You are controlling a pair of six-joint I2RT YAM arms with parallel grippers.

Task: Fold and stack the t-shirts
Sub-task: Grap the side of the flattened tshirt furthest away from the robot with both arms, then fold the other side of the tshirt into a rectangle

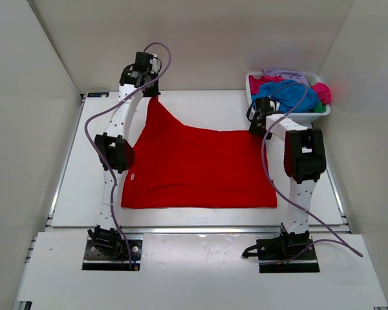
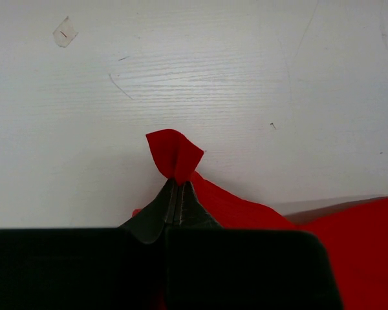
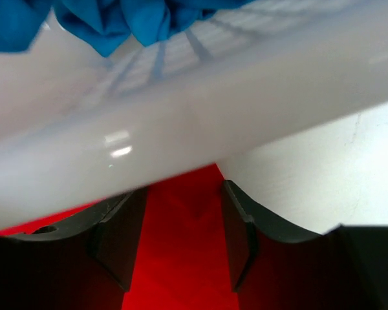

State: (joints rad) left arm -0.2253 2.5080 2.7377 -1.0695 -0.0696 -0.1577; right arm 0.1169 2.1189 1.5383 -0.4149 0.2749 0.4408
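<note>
A bright red t-shirt (image 1: 200, 169) lies spread on the white table, its far left corner pulled up into a peak. My left gripper (image 1: 149, 90) is shut on that corner; the left wrist view shows my left gripper (image 2: 179, 183) pinching a small red flap (image 2: 174, 152) above the table. At the shirt's far right corner, beside the basket, my right gripper (image 1: 259, 124) is low over the cloth. In the right wrist view my right gripper (image 3: 181, 223) is open, with red cloth (image 3: 178, 258) lying between and under its fingers. Blue (image 1: 291, 93), magenta-pink (image 1: 261, 82) and lavender (image 1: 286, 74) t-shirts fill the basket.
The white mesh basket (image 1: 299, 118) stands at the far right corner of the table, and its wall (image 3: 181, 129) is right in front of my right gripper. White walls enclose the table on three sides. A small scrap of tape (image 2: 64, 32) is stuck to the tabletop.
</note>
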